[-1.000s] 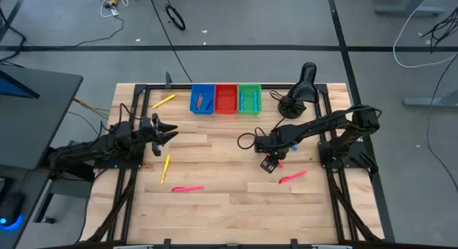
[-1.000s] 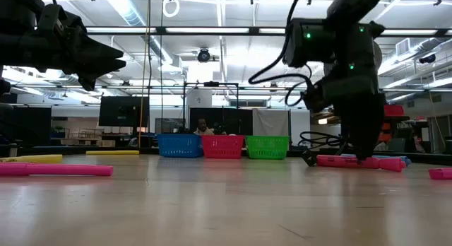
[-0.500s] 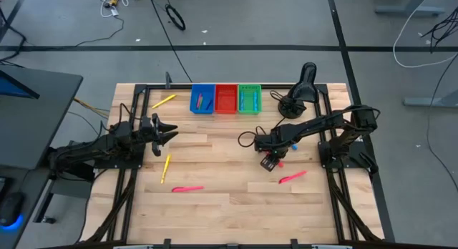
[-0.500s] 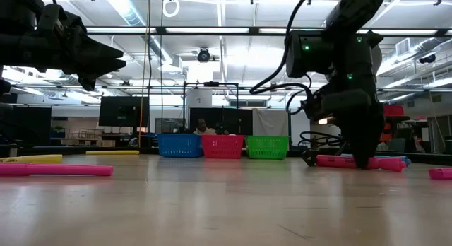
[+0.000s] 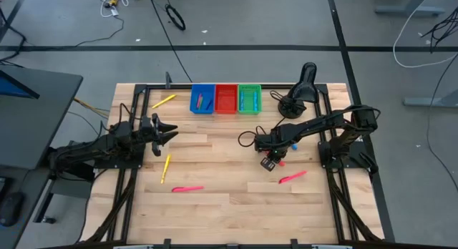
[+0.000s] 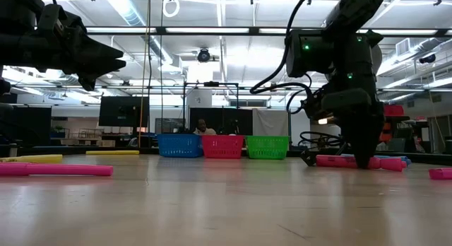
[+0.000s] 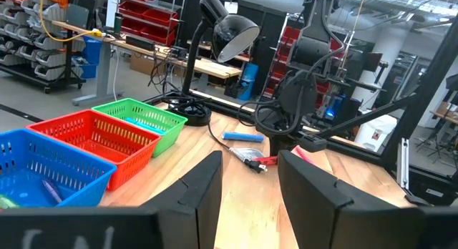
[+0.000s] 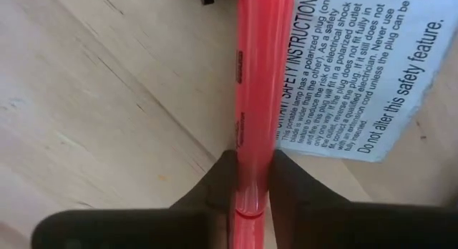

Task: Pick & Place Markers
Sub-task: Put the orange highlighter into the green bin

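Note:
A pink marker (image 8: 252, 56) lies on the table, partly over a white printed tag (image 8: 343, 70), with my right gripper (image 8: 250, 157) pointing down and shut on it. In the low view this marker (image 6: 332, 161) rests flat under the same gripper (image 6: 367, 160). Other markers lie loose: two yellow (image 5: 164, 100) (image 5: 167, 167) and two pink (image 5: 187, 189) (image 5: 292, 177). My left gripper (image 7: 250, 163) hovers open at the table's left (image 5: 159, 129), level and holding nothing. My right gripper pinches the pink marker's barrel (image 8: 250, 134) between its two fingers (image 8: 215, 184), one on each long side. The fingers come from above, pointing down, and lie across the marker. The marker rests flat on the table and on the tag.
Blue (image 5: 202, 99), red (image 5: 226, 99) and green (image 5: 249, 99) bins stand in a row at the far edge. A black desk lamp (image 5: 304, 88) stands far right, its cable trailing toward my right gripper. A blue marker (image 7: 243, 136) lies near the lamp's base.
My right arm has sunk a little over the pink marker, which lies where it was on the table.

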Robot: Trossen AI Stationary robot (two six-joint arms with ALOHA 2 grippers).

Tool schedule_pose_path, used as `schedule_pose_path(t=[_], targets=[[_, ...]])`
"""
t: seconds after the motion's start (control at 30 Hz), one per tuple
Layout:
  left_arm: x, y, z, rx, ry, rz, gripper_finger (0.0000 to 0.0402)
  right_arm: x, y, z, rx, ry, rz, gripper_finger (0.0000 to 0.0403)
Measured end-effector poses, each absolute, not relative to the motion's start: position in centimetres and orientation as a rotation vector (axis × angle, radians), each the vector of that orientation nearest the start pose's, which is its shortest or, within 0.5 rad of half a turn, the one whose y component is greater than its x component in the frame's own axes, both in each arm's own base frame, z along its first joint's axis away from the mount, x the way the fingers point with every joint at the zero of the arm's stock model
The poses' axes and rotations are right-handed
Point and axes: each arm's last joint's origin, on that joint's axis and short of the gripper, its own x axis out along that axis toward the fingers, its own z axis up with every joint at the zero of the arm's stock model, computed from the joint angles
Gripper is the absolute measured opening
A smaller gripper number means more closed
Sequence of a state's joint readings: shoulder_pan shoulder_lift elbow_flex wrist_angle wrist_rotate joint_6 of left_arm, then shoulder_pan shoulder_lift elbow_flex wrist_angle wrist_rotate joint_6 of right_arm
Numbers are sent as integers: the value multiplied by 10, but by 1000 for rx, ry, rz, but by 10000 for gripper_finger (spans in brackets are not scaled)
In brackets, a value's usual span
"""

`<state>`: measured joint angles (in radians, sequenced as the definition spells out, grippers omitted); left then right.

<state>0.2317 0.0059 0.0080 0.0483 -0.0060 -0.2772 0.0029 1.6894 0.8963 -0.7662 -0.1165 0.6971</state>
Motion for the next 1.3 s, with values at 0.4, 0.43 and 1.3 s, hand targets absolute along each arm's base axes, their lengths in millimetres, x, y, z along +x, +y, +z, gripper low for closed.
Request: schedule_pose_path(t=[0.4,0.43,1.3], targets=[[95,23,170,-283,-84,229,142,280,7,158,687,1461,-427,46],[95,23,171,-295,-86,228,142,283,8,162,690,1453,-430,46],[87,19,215,-499,-298,109,282,355,0,280,409,889,-212,45]])
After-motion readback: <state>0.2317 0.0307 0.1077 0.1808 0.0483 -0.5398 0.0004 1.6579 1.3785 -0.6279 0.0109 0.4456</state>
